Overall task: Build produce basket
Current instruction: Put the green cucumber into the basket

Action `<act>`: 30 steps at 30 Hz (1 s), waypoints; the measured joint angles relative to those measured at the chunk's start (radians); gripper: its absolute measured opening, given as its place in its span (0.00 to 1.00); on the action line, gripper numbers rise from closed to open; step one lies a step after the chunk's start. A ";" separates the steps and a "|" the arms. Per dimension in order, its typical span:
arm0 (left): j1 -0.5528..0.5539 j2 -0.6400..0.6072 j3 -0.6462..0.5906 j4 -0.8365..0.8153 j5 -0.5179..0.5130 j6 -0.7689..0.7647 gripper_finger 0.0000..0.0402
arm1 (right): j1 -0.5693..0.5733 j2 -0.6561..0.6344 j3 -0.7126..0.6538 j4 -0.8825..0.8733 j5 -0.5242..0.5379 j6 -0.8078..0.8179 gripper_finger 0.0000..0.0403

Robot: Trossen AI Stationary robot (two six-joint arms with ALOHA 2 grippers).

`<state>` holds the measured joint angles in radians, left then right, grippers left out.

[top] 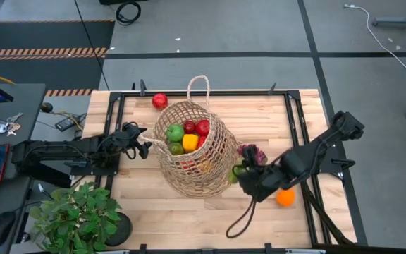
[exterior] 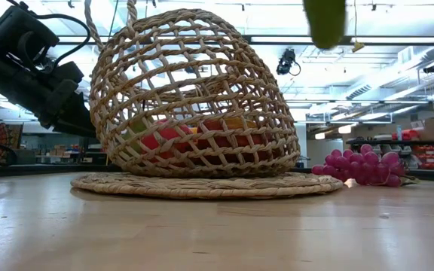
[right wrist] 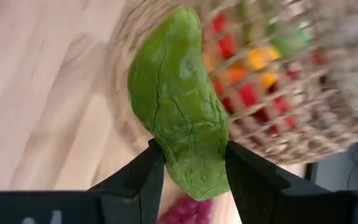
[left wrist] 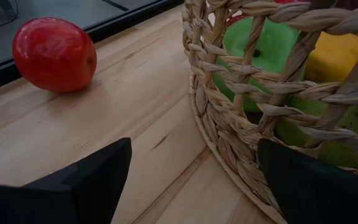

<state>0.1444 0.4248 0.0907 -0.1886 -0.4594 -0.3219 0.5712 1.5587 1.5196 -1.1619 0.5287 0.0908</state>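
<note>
Tan open-weave wicker made up the basket (top: 192, 152), which sat mid-table on the light wood tabletop (top: 189, 219), its mouth tilted toward the left arm side, one loop handle (top: 198, 83) pointing to the far edge. Inside were a green apple (top: 175, 132), red pieces (top: 201, 128), a yellow pepper (top: 190, 142) and another green piece (top: 177, 148); in the low view more red and yellow showed through the weave near the basket's bottom. Bare wood lay open along the near edge in front of the basket. Left gripper (top: 142, 144) sat just beside the basket's rim on the left, fingers spread apart, grasping nothing; its wrist view showed the wicker wall between the fingers and open board beside it. A red tomato (top: 160, 101) lay alone near the far edge, apart from the basket. Right gripper (right wrist: 191, 165) was just right of the basket, above the table, clenched on a green wrinkled vegetable (right wrist: 179, 99), close to the weave but whether touching could not be told. Purple grapes (top: 252, 153) lay on the table right of the basket, near that gripper. An orange (top: 285, 197) lay further right, close to the black frame rail (top: 303, 141). A potted leafy plant (top: 76, 215) stood at the near left corner.
</note>
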 joint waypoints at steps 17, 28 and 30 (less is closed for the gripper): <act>0.000 0.000 0.000 0.000 0.000 0.000 0.89 | -0.183 -0.201 0.000 0.254 -0.018 0.446 0.42; 0.000 0.000 0.000 0.000 0.000 0.000 0.89 | -0.270 -0.198 -0.002 0.265 -0.017 0.491 0.42; 0.000 0.000 0.000 0.000 0.000 0.000 0.89 | -0.290 -0.189 -0.001 0.273 -0.018 0.484 0.42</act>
<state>0.1448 0.4252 0.0907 -0.1886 -0.4594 -0.3218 0.2811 1.3694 1.5185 -0.8884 0.5102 0.5752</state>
